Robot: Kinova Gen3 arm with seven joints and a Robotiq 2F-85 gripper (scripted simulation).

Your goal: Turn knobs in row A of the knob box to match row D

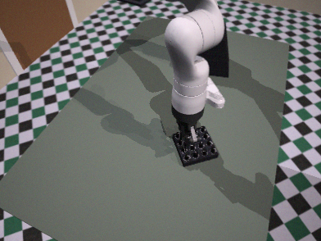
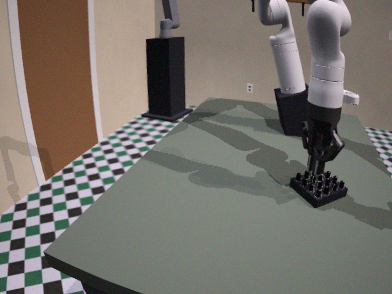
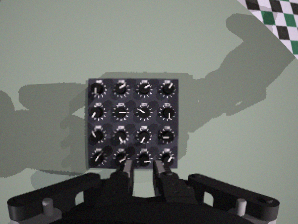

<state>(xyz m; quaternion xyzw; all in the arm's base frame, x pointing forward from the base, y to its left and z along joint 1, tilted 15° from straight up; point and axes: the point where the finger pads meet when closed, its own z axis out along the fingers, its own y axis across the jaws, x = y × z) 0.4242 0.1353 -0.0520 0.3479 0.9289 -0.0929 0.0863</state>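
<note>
Knob box: standing flat on the worktop, right of its middle and nearer the right edge than the left; roughly square, so no long axis is given [image 1: 199, 148] [image 2: 317, 201] [image 3: 132, 124]
Row A: judged to be the row nearest the fingers in the wrist view, as the names seem to be printed on the opposite side of each knob
Knob: the one judged to be A2 is seen in line with the finger gap, its white line turned sideways; a match with D2 is doubted [image 3: 143, 158]
Fingers: partly open, a narrow gap left, nothing seen gripped; held over the rear part of the box [image 1: 189, 138] [image 2: 316, 169] [image 3: 144, 169]
Next move: if A2 is to be turned, a straight descent around it is called for; neighbouring knobs could be brushed
Arm: only this white one is near, reached in from the far edge [image 1: 189, 88] [image 2: 326, 75]
Worktop: grey-green, crossed by shadows [image 1: 102, 172] [image 2: 190, 235] [image 3: 50, 45]
Room: a chequered floor beyond the left edge, a brown door behind [image 1: 33, 29] [image 2: 57, 75]
</note>
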